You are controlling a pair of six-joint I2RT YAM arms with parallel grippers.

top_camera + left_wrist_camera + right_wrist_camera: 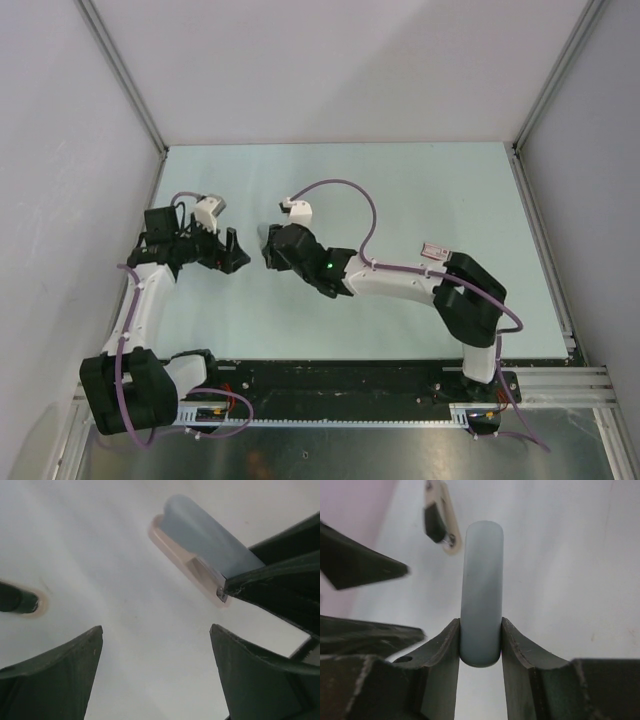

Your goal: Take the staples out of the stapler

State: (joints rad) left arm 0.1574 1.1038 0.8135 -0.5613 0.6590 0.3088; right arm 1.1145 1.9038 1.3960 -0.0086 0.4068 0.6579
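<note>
"From high above the table (400, 200), what do you see?"

"Both arms reach to the middle. The left gripper (238, 250) and the right gripper (267, 247) point at each other, near but not touching. What the right one has is too small to tell from up there."

"And from the left wrist?"

"Its two fingers (55, 675) stand wide apart with nothing between them. Past them is the stapler (200, 540), pale blue on top and pinkish below (the pink may partly be its shadow). The right gripper's dark finger pinches one end of it. A tiny shiny bit (220, 593) shows right at that finger's tip. It may be metal from inside, but I cannot tell. A small black thing (15, 600) lies off to the side on the table."

"And from the right wrist?"

"The stapler sits tight between the two fingers (440, 665) and sticks straight out. So that gripper is closed on it. The black thing lies just beyond, apart from it."

"Are the staples out?"

"I see no loose staples in any view. I also cannot tell if the stapler is opened. So I think the job is near its start: the stapler is gripped, and that is all. Opening it and getting the staples out is left to do, likely work for the empty left gripper."
</note>
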